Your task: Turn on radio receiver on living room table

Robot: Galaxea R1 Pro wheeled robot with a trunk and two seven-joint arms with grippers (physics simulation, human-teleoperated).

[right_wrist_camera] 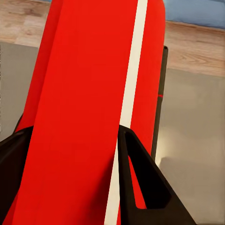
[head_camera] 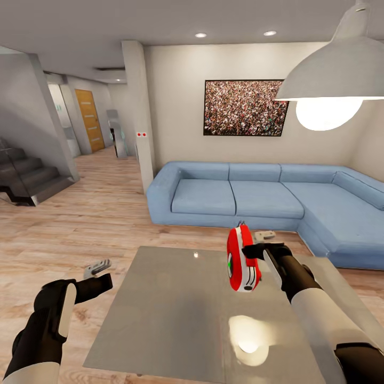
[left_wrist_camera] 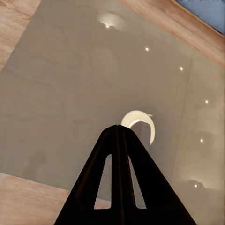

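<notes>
Radio receiver (head_camera: 242,258) hung above the grey surface (head_camera: 176,320), clamped upright between the right end effector's (head_camera: 249,255) fingers (right_wrist_camera: 145,183). Left end effector (left_wrist_camera: 118,129) hovered by the surface's near-left edge, fingers pressed together, empty.

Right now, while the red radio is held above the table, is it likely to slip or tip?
The radio receiver looks glossy and rounded, so it may slide in the right end effector. It seems rigid. Set on its narrow edge on the table, it would probably tip.
</notes>
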